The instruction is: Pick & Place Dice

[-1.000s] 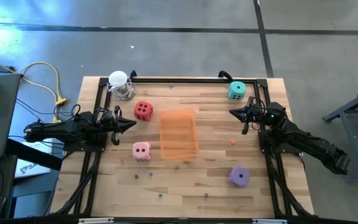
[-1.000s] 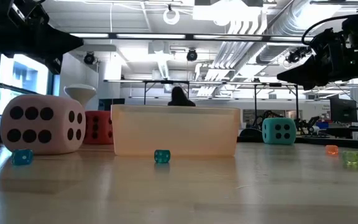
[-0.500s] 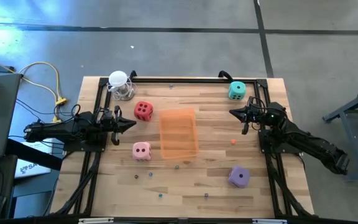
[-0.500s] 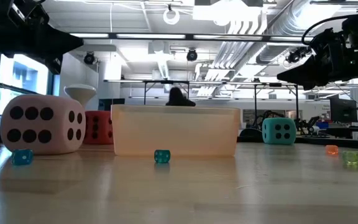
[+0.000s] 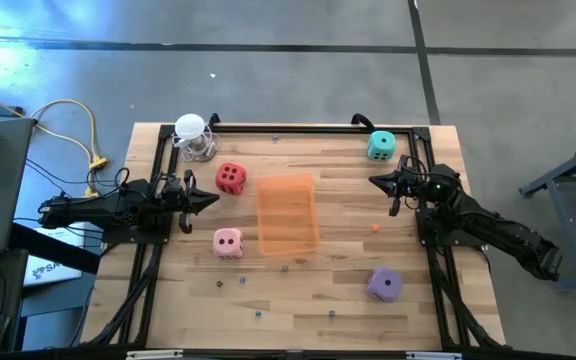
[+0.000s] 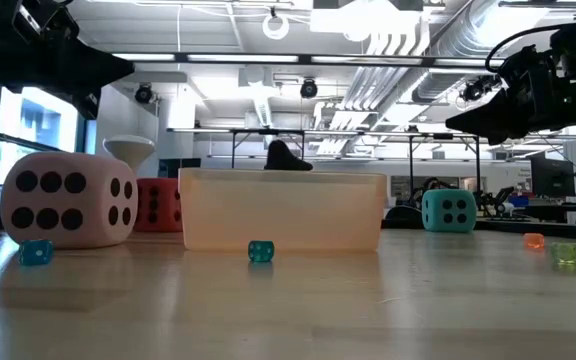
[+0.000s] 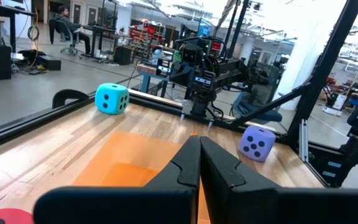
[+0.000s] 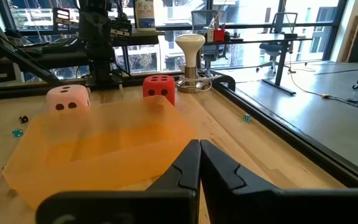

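Four large dice rest on the wooden table. The red die [image 5: 231,178] sits left of the orange tray [image 5: 288,213], and the pink die [image 5: 228,242] lies nearer, also left of it. The teal die [image 5: 380,146] is at the far right, the purple die [image 5: 385,284] at the near right. My left gripper [image 5: 214,198] hovers shut between the red and pink dice, pointing at the tray. My right gripper [image 5: 374,181] hovers shut right of the tray, below the teal die. In the low view the pink die [image 6: 68,198] looms at left.
A white-topped funnel-like object [image 5: 193,137] stands at the far left corner. Small dice, one [image 5: 376,228] of them orange, are scattered on the near half. A black frame [image 5: 288,127] borders the table. A person's dark shape [image 6: 286,156] shows behind the tray.
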Robot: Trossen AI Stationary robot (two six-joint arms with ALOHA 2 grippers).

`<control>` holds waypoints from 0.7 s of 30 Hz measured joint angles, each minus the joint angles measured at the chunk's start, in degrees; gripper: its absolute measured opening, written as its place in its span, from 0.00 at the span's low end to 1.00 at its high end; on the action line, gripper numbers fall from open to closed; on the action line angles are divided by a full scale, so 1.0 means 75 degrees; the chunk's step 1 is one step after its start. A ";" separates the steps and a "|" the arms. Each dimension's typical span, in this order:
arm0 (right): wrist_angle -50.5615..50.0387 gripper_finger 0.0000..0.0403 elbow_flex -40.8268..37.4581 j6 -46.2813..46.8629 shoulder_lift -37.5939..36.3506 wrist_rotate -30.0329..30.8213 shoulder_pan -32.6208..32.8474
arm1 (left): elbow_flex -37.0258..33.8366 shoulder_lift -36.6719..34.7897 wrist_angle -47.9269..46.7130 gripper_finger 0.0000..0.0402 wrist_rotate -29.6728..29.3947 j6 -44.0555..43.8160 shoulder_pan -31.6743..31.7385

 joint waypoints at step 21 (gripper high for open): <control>0.0006 0.00 0.0003 0.0235 0.0000 -0.0024 0.0000 | 0.0000 0.0000 0.0000 0.00 0.0000 0.1005 0.0000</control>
